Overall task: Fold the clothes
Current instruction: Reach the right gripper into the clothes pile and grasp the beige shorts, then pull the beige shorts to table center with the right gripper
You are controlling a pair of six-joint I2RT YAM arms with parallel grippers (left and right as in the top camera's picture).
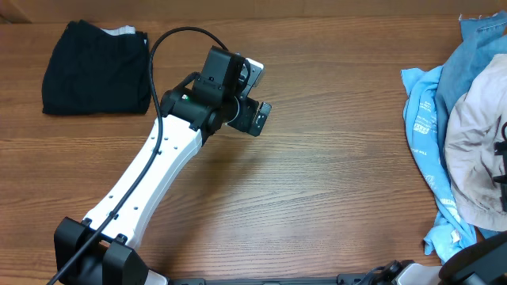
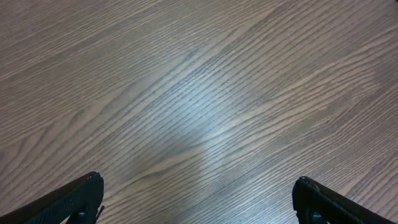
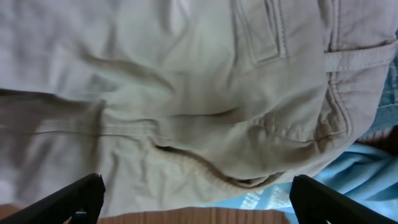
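The pale beige shorts (image 1: 478, 150) lie crumpled at the table's right edge, on top of a light-blue garment. In the right wrist view the shorts (image 3: 186, 93) fill the frame, with a belt loop and waistband at the right. My right gripper (image 3: 196, 202) is open and hovers just above the shorts, holding nothing; in the overhead view only a bit of its arm shows at the right edge. My left gripper (image 1: 255, 117) is open and empty over bare wood near the table's middle; its fingertips (image 2: 199, 199) frame only table.
A black folded garment (image 1: 97, 67) lies at the back left. A light-blue garment (image 1: 424, 134) and blue denim (image 1: 475, 55) lie under and beside the shorts at the right. The left arm's white link (image 1: 150, 174) crosses the left half of the table.
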